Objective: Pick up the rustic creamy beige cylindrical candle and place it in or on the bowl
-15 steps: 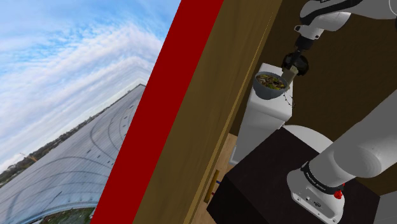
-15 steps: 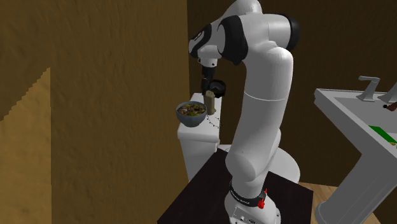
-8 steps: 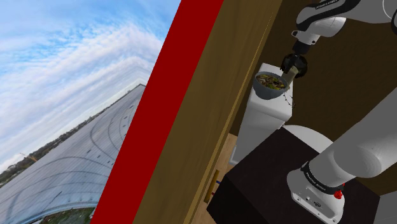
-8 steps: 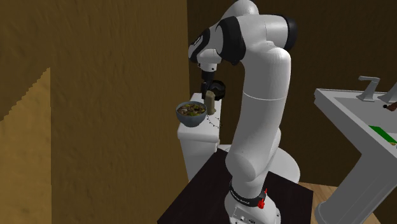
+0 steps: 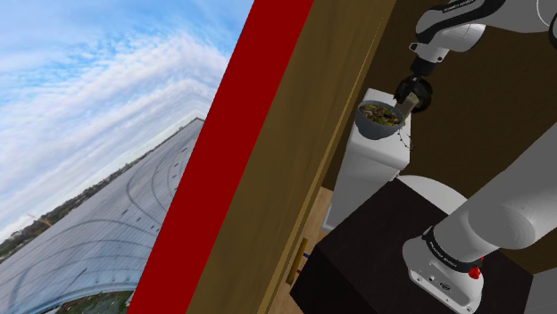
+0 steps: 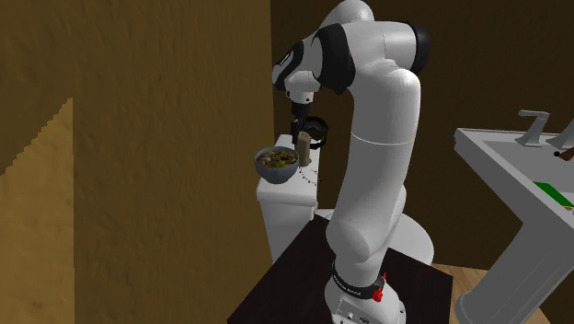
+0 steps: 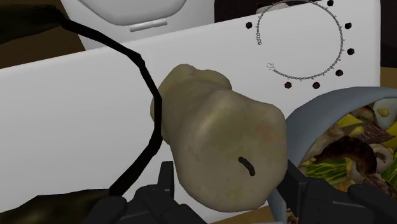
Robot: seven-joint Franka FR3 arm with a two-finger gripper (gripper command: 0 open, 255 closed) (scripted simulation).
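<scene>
Step in hand, by my read: carry candle to bowl. Tool (image 7: 232,191) clenched on the lumpy beige candle (image 7: 219,149), a finger pressed to each side, no gap; wick end faces the wrist cam. Candle sits just beside the grey bowl (image 7: 331,105), over the white cistern lid (image 7: 76,114); can't tell if it's clear of the lid. To do it well: raise till base clears rim, shift over bowl centre, lower gently. Bowl's full of food, so candle may tip. Farther on the lid: bead chain (image 7: 299,44).

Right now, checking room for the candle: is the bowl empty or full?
Full: the bowl holds dark and yellow-green pieces nearly to its rim.
</scene>
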